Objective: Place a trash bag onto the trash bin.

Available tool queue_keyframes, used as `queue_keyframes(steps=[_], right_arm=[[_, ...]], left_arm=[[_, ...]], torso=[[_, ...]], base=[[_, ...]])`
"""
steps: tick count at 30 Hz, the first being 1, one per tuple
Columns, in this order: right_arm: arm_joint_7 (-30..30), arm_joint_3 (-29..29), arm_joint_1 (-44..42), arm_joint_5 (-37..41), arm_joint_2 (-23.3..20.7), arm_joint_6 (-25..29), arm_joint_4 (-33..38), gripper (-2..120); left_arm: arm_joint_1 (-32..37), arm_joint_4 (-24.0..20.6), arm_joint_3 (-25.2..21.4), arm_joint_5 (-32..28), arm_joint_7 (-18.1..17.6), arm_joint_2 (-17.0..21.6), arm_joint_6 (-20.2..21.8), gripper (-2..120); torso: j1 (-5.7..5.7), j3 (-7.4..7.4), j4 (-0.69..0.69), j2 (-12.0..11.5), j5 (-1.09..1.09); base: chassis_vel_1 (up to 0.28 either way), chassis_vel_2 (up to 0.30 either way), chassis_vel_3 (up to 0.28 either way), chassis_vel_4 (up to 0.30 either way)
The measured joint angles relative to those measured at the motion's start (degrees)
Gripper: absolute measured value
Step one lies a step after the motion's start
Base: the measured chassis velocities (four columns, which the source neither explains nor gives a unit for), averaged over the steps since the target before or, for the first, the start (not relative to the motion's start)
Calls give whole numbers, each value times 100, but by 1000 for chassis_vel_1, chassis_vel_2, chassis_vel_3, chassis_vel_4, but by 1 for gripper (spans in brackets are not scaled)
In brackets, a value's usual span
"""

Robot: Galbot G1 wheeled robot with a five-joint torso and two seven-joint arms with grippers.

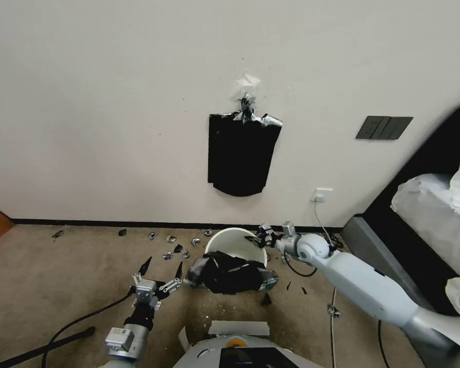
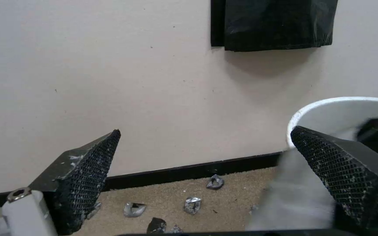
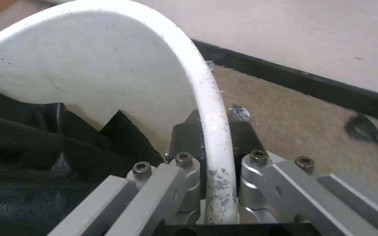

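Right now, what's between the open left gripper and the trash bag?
In the head view, bare carpet separates the left gripper from the trash bag draped over the trash bin.

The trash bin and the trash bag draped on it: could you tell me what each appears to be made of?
The trash bin looks like smooth, matte cream-white plastic with a rolled rim, lightly scuffed. The trash bag looks like thin, glossy black plastic film; it crinkles and catches highlights.

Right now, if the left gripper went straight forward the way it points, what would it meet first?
Probably the wall. The left gripper, jaws open, points at bare wall; the trash bin sits just beside its line, though depth is unclear.
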Motion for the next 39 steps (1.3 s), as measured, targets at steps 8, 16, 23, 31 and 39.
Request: queue_keyframes(steps=[8,16,23,31,39], right_arm=[[2052,808,-893,501,238,-100,931,5],[3576,1053,-1727,333,893,539,1517,5],[4582,1041,-2174,-210,1719,871,1363,5],[4994,990,-2408,-196,2075,964,1160,5],[4997,961,-2431,36,2184,995,1092,5]], left_arm=[[-41,-35,42,-17,-2,63,32,100],[-158,-136,129,-72,-32,59,156,100],[-226,-132,285,-27,-44,-4,173,100],[-241,-105,293,-13,-45,68,173,100],[-261,-104,283,-19,-45,84,173,100]], torso=[[0,0,0,0,-2],[0,0,-1,0,0],[0,0,-1,0,0],[0,0,-1,0,-1],[0,0,-1,1,0]], base=[[0,0,0,0],[0,0,0,0],[0,0,0,0],[0,0,0,0],[0,0,0,0]])
